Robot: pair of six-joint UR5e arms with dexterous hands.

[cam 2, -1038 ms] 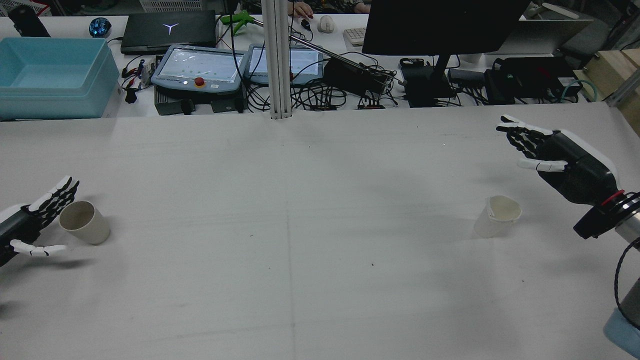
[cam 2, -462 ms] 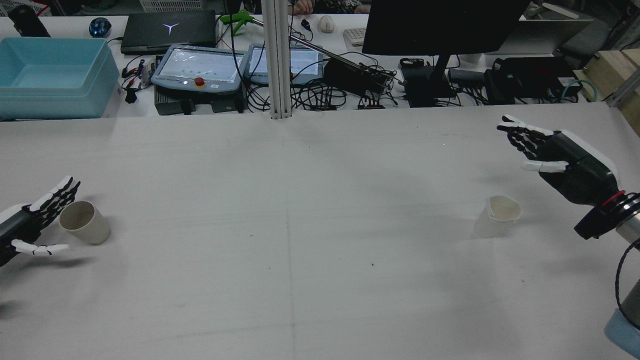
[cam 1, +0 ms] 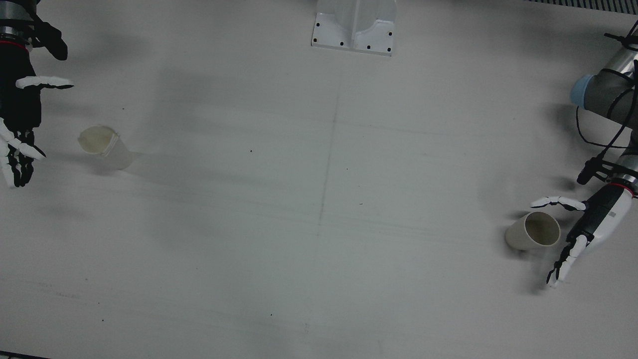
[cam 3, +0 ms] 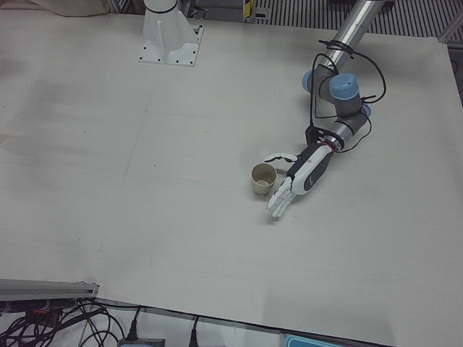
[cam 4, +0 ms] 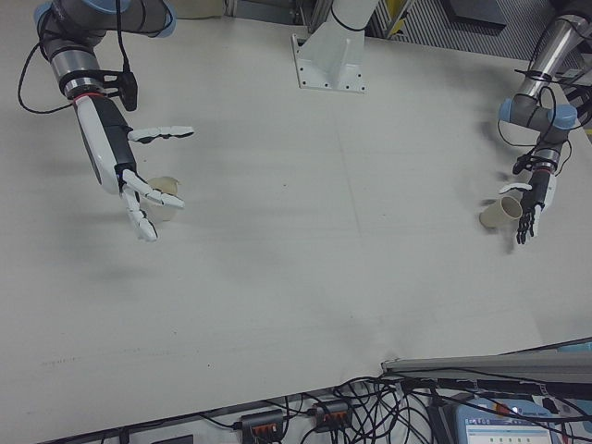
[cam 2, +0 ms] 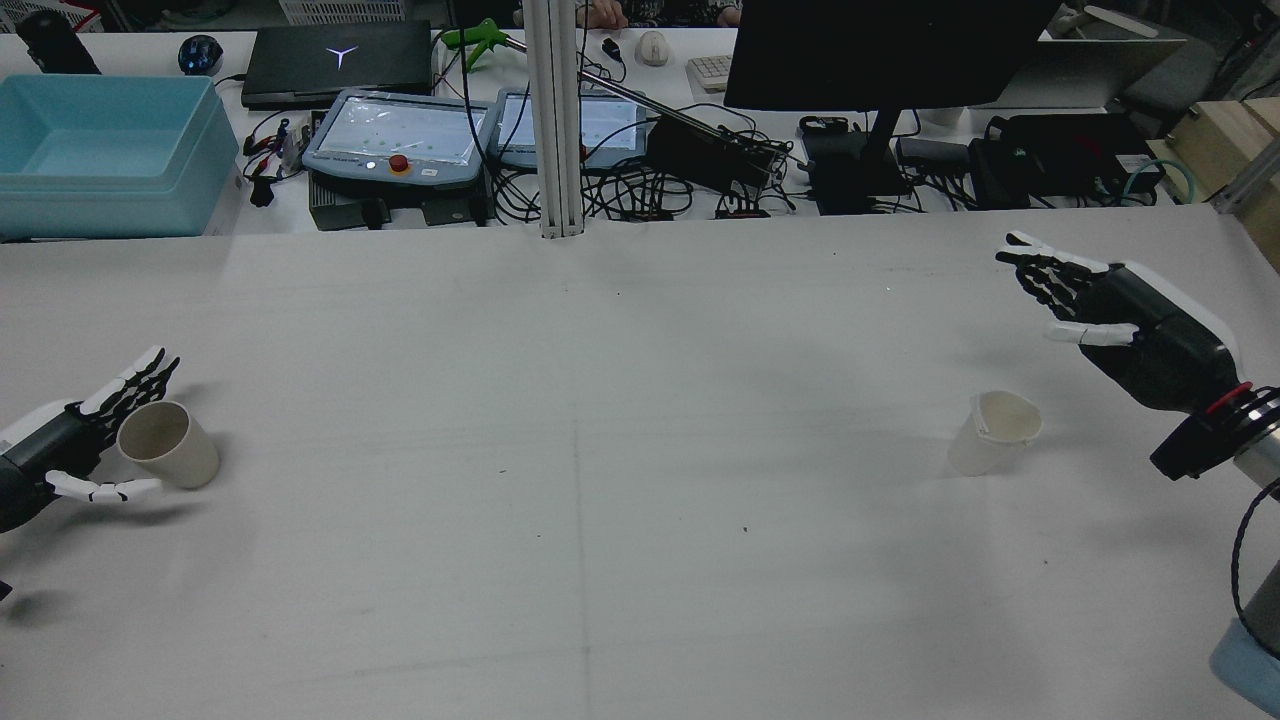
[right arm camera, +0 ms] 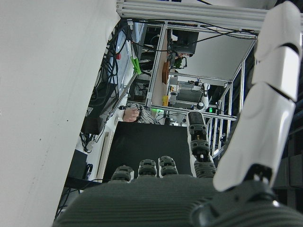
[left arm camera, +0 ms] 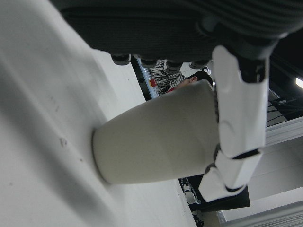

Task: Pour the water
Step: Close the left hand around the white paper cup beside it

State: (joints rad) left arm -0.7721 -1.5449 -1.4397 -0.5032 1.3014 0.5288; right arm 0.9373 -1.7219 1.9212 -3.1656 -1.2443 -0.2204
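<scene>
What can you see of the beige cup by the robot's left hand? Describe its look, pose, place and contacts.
The beige cup is a plain, matte, handleless tumbler, perhaps paper, tapering toward its base. It stands upright on the white table, its mouth open; no contents can be made out. It sits well in from the table edge on the robot's left side. The left hand is open around it, fingers apart on either side; whether any finger touches cannot be told.

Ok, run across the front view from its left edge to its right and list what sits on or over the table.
Right hand → translucent white plastic cup → white arm pedestal at the top edge → beige paper cup → left hand.
</scene>
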